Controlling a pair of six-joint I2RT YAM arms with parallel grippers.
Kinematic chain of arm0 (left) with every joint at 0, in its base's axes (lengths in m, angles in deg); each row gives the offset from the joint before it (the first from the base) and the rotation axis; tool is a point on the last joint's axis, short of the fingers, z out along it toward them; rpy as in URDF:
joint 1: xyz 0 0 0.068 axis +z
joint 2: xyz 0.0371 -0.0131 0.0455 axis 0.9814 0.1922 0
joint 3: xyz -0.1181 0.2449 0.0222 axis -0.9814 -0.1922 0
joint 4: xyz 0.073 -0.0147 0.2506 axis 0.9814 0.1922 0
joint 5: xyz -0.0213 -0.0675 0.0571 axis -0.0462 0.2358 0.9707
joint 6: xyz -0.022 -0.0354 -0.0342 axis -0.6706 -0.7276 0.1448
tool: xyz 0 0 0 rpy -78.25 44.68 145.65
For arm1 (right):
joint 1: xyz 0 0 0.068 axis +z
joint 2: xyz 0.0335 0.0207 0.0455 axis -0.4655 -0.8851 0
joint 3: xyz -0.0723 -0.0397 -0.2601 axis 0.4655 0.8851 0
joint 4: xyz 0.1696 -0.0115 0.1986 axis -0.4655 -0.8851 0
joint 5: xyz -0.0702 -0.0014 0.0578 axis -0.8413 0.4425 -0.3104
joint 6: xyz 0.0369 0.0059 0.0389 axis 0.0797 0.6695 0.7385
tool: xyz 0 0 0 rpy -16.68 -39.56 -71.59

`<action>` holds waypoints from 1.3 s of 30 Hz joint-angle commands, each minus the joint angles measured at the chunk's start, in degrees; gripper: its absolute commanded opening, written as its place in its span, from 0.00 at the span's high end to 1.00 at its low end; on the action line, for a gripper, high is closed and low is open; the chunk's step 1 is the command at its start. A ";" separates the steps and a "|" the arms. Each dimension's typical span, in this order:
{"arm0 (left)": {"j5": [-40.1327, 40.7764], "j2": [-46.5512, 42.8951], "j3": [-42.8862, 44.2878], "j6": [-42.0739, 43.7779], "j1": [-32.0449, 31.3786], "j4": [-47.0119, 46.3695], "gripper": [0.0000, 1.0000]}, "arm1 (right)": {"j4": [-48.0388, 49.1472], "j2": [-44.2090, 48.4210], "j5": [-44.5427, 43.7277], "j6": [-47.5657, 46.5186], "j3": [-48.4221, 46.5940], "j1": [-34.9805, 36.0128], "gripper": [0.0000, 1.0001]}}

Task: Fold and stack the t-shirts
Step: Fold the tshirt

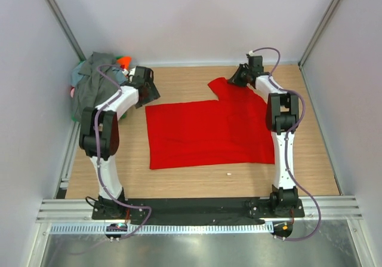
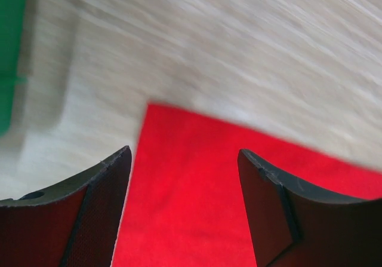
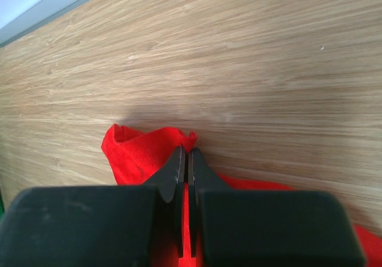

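The red t-shirt (image 1: 209,132) lies flat on the wooden table, with one sleeve sticking out at its far right. My left gripper (image 1: 149,94) is open and empty, hovering over the shirt's far left corner (image 2: 191,177), with its jaws wide apart either side of that corner. My right gripper (image 1: 239,79) is shut on the red sleeve (image 3: 137,150), and a strip of red cloth shows between its jaws. The other t-shirts, dark grey on top with orange, light blue, green and pink showing, lie in a pile (image 1: 95,79) at the far left corner.
The pile sits just left of my left arm. White walls close in the table on three sides. A small white speck (image 1: 228,174) lies near the shirt's front edge. A green object (image 2: 12,52) shows at the left of the left wrist view.
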 commanded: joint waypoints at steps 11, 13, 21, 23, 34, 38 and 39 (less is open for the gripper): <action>-0.88 12.94 7.76 0.36 3.96 -7.14 0.29 | 3.66 6.24 2.67 1.79 1.85 -0.38 0.98; -0.53 12.24 5.13 -0.17 3.96 -8.80 0.30 | 3.48 6.15 2.41 1.88 1.85 -0.47 0.98; -1.76 9.96 -0.24 -2.02 3.96 -12.05 0.41 | 3.39 5.89 2.14 2.58 1.68 -0.74 0.98; -2.63 9.86 -1.47 -2.81 3.96 -12.41 0.45 | 3.22 5.80 2.05 2.49 1.59 -0.82 0.98; -0.97 5.47 -5.69 -4.30 3.96 -10.39 0.46 | 2.69 5.27 1.70 2.85 1.24 -1.17 0.99; -1.05 6.26 -5.61 -4.30 3.96 -9.86 0.53 | 2.95 5.27 1.96 3.11 1.33 -1.17 0.99; -1.23 6.70 -5.09 -4.13 3.96 -9.95 0.55 | 2.87 5.27 1.96 3.11 1.33 -1.09 0.99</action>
